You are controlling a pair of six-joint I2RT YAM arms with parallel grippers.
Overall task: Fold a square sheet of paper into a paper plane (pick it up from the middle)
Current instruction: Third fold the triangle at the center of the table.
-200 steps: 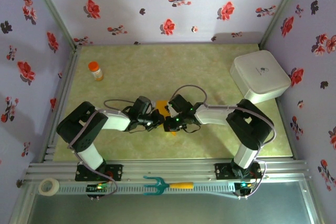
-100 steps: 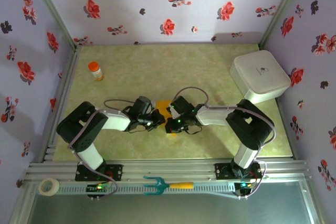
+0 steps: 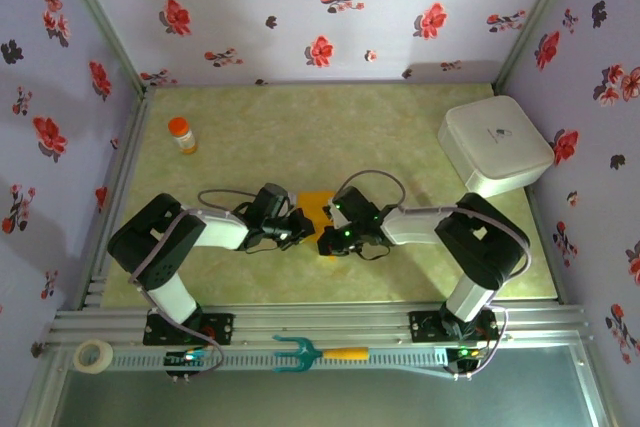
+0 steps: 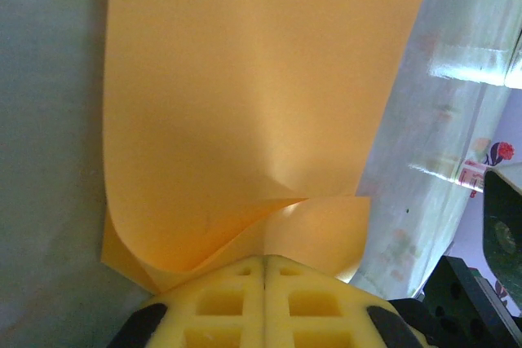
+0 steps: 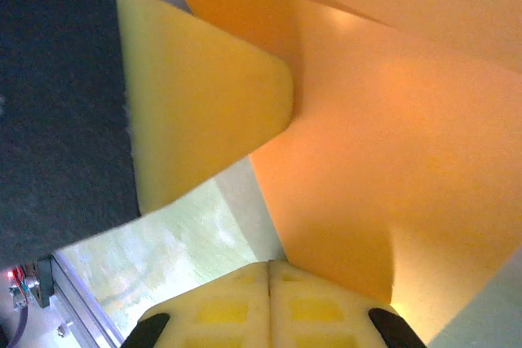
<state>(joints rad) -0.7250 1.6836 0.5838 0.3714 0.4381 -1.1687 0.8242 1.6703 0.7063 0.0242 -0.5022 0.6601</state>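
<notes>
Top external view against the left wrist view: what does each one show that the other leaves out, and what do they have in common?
Top external view: both whole arms, the right gripper, an orange-capped bottle, a white box, a teal fork and a tape roll. Left wrist view: the square sheet of paper close up, its near edge curling into a fold at the shut yellow fingers. Shared: that paper and the left gripper shut on it.
</notes>
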